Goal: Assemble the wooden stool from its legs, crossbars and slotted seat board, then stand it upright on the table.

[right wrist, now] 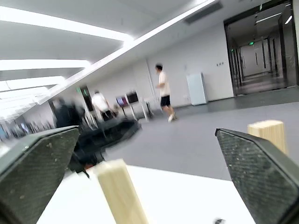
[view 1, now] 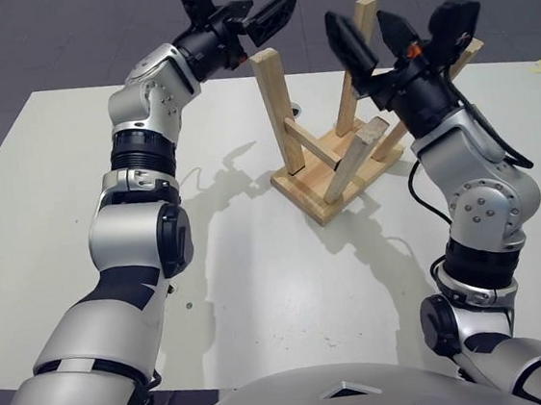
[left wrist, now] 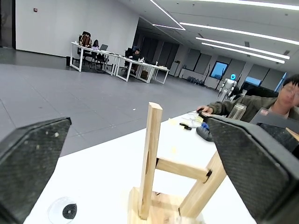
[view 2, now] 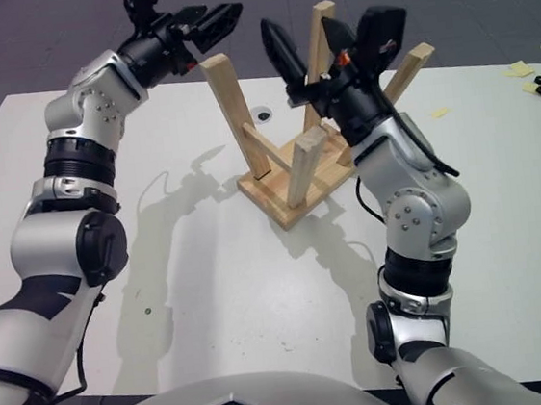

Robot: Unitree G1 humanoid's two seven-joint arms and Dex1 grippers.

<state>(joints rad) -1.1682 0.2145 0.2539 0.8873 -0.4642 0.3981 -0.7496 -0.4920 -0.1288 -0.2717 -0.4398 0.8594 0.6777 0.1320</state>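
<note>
Wooden stool (view 1: pixel 349 167), pale, 4-legged, sits inverted on the white table (view 1: pixel 260 291), seat board down, legs and crossbars fitted. Left gripper (view 1: pixel 238 3) and right gripper (view 1: pixel 369 37) hover spread by the leg tops, holding nothing. Judgement: assembly appears complete; next move calls for gripping 2 legs and turning it upright.

open-plan office: rows of desks (left wrist: pixel 117 63), long ceiling lights (left wrist: pixel 233 31).

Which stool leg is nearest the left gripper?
The leftmost upright leg, its top just below the open left gripper; the other three stand nearer the right gripper.
</note>
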